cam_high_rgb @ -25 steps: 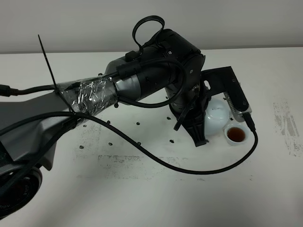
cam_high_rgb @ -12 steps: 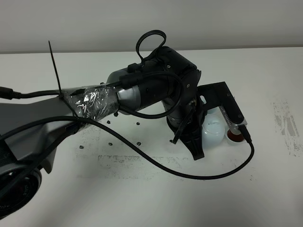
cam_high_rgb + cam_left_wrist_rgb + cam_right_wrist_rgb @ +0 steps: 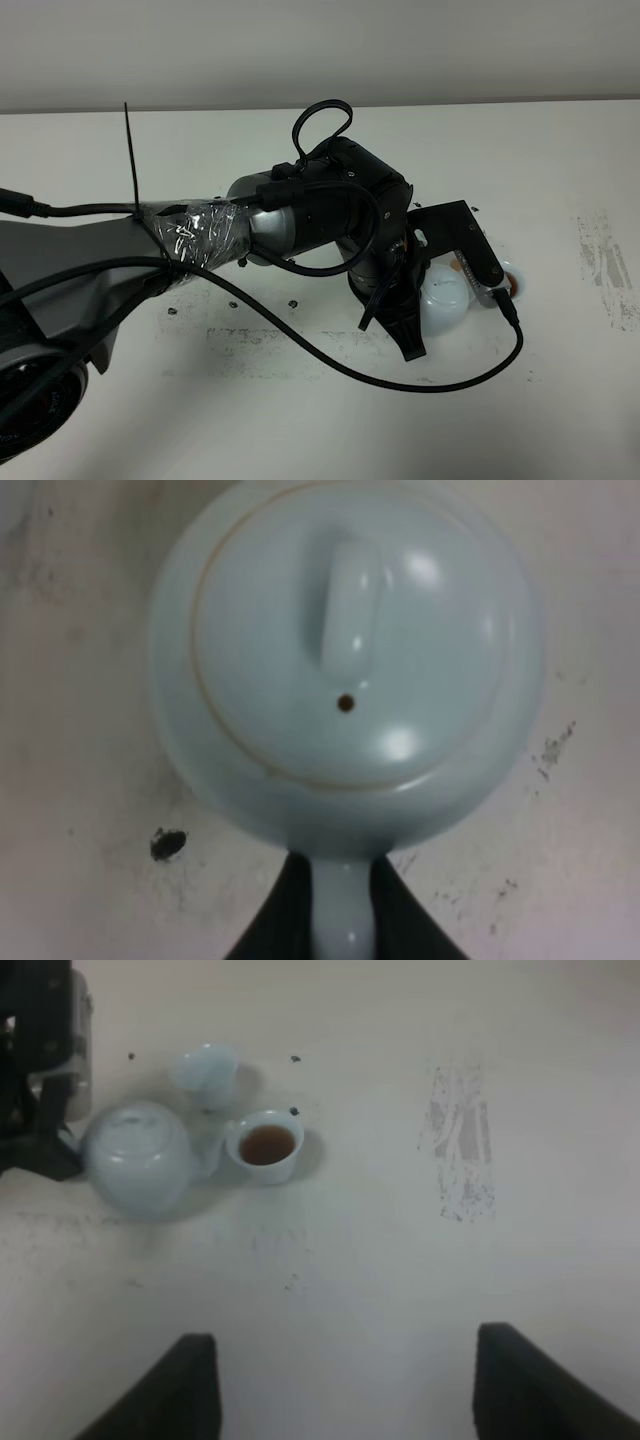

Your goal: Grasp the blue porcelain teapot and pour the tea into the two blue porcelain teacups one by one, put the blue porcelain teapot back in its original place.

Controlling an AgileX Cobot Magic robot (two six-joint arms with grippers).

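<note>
Pale-blue teapot (image 3: 345, 660) is pinched by its handle in my left gripper (image 3: 345, 920). From the high camera, a tea-filled teacup (image 3: 266, 1146) is at its three o'clock. My right gripper (image 3: 343, 1335) gapes wide.

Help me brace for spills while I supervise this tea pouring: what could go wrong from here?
1. The left gripper has its jaws shut on just the thin glossy handle of the blue porcelain teapot; when tilted, the pot might swivel or slip.
2. The filled teacup stands right beside the pot; a careless swing could knock it and spill tea.
3. Nothing holds the lid; it may slide off in a steep pour.
</note>
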